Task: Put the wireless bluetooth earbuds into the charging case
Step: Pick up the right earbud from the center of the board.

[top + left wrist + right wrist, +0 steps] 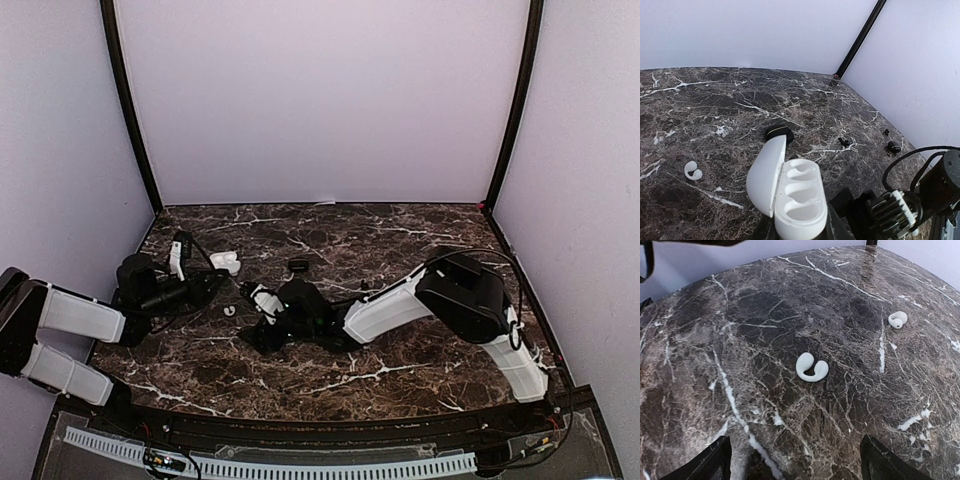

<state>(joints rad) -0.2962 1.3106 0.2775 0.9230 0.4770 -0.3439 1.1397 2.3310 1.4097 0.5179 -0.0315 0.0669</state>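
My left gripper [800,232] is shut on the base of a white charging case [801,200]. The case's lid [764,172] stands open and its moulded wells are bare. In the top view the case [225,262] sits at the left gripper [214,277]. My right gripper [797,465] is open just above the marble, its dark fingertips [707,464] wide apart. One white earbud [811,367] lies ahead of it, apart from the fingers. A second white earbud [897,319] lies farther off to the right. One white earbud [692,171] lies on the table left of the case.
A black case [779,132] rests on the marble table [400,360] behind the white one. Small black earbuds [894,147] lie scattered toward the right wall. The right arm [400,305] stretches across the table's middle, close to the left gripper.
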